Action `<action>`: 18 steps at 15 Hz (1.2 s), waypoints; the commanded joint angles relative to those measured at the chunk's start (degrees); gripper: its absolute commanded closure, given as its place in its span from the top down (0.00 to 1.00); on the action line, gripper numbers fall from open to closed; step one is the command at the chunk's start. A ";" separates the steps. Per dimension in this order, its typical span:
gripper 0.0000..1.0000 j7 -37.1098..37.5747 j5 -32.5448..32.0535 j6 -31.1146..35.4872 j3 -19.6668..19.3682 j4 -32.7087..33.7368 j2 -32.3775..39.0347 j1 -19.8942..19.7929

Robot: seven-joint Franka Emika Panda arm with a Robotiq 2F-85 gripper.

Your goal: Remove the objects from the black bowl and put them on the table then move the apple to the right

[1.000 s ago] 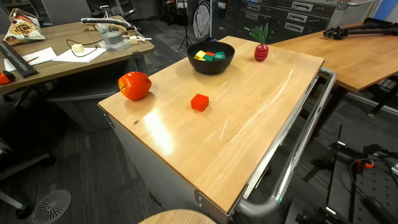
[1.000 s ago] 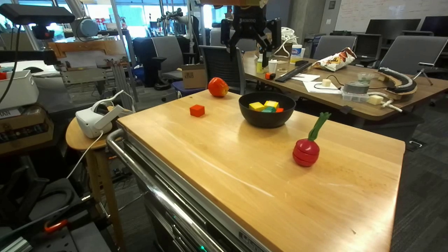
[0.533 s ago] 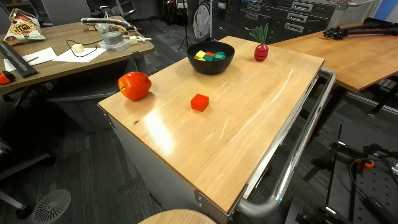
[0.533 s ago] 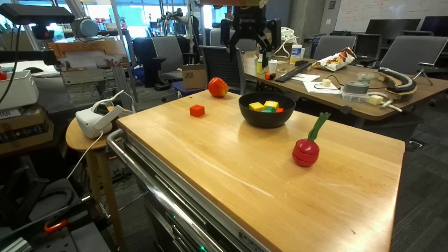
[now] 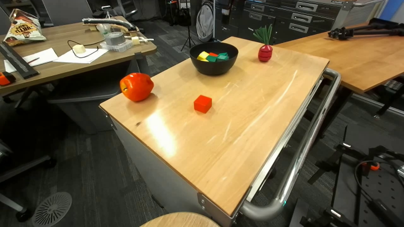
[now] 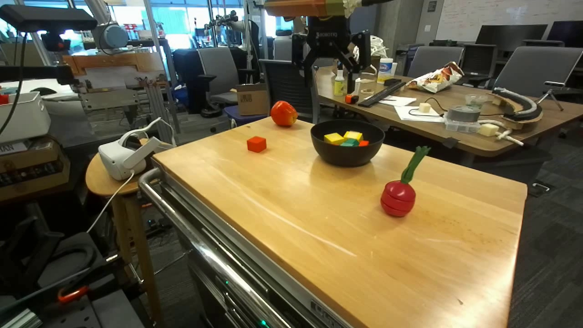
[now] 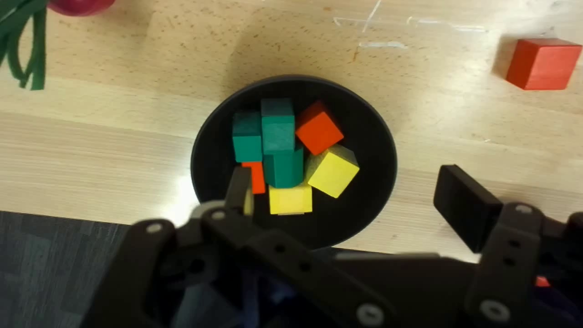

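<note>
I find my claw (image 6: 331,81) hanging above the table (image 6: 291,196), roughly over the bowl (image 6: 348,157), its jaws spread wide and gripping nothing. The bowl stands near the table edge opposite the rail (image 5: 302,157); in it lie green blocks (image 7: 278,135), yellow blocks (image 7: 334,173) and red blocks (image 7: 320,132), crowded together. The apple (image 5: 136,87) sits by a corner on that same edge; a loose red block (image 6: 256,144) lies farther in toward the rail. Assessment: the blocks should prove light, hard and not fragile — best held across two opposite flat faces. The packed green ones leave little finger room; the tilted yellow one seems freer. The apple, round and glossy, may slip — I would clasp it across its widest part.
</note>
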 commanded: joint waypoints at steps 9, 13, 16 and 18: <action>1.00 6.20 -2.74 16.69 -0.60 2.88 11.59 -0.35; 1.00 9.25 -5.14 18.28 -1.76 3.50 12.24 0.80; 1.00 13.26 -10.89 19.35 -2.85 4.99 14.89 2.98; 1.00 15.54 -13.68 19.18 -3.33 6.29 16.55 4.29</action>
